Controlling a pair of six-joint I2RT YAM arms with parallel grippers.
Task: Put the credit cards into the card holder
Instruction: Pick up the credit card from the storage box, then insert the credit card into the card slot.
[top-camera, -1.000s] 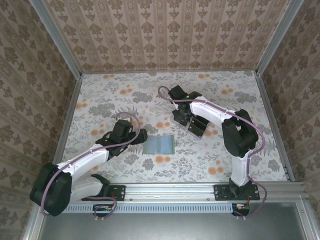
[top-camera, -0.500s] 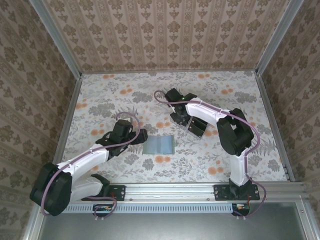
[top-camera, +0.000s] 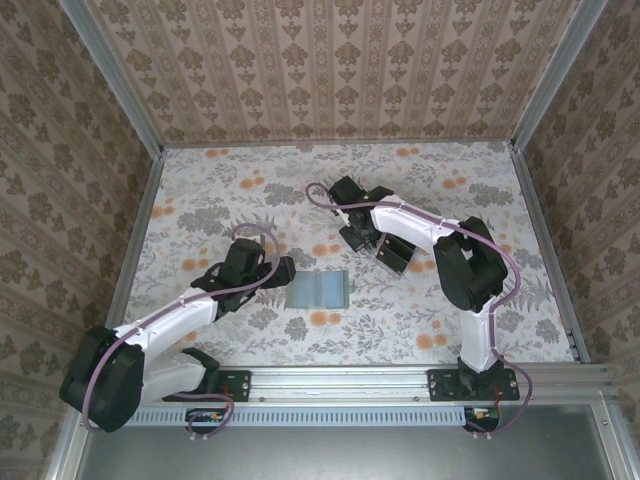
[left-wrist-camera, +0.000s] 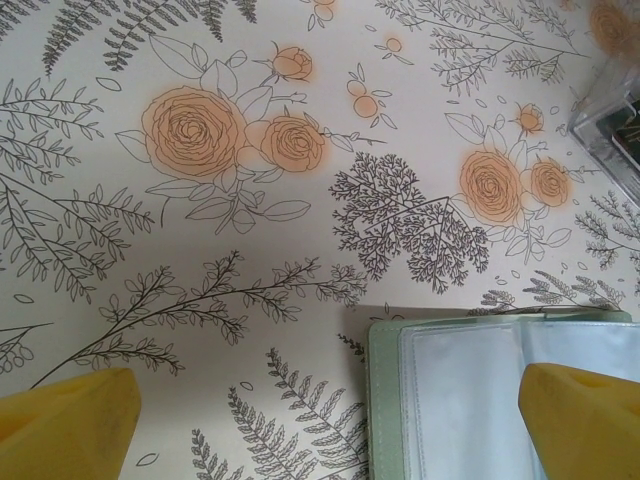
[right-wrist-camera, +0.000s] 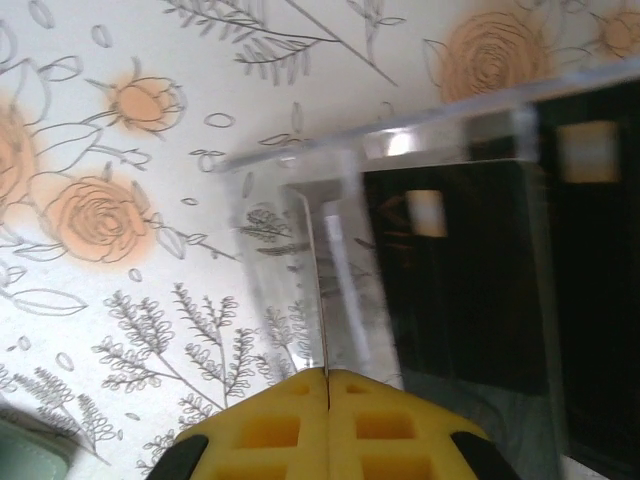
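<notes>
Black credit cards (right-wrist-camera: 460, 280) are lying just ahead of the right claw (right-wrist-camera: 327, 385), shut on a thin edge (right-wrist-camera: 312, 290) for pickup; next, carrying one to the card holder (left-wrist-camera: 480, 400) at the wide-open, empty left claw (left-wrist-camera: 325, 420).

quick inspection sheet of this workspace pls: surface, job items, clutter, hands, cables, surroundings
surface: floral-print table, no spills seen
job's things: card holder lies open mid-table; black credit cards sit in the clear tray, beyond and right of the holder in the top view
clutter: nothing seen
hands: left hand open, one fingertip over the holder; right hand shut at the tray, with a thin edge running up from between its pads, cannot tell if it is a card
cables: purple cables run along both arms and loop at the wrists
surroundings: patterned walls on three sides; metal rail at the near edge carries the arm bases
</notes>
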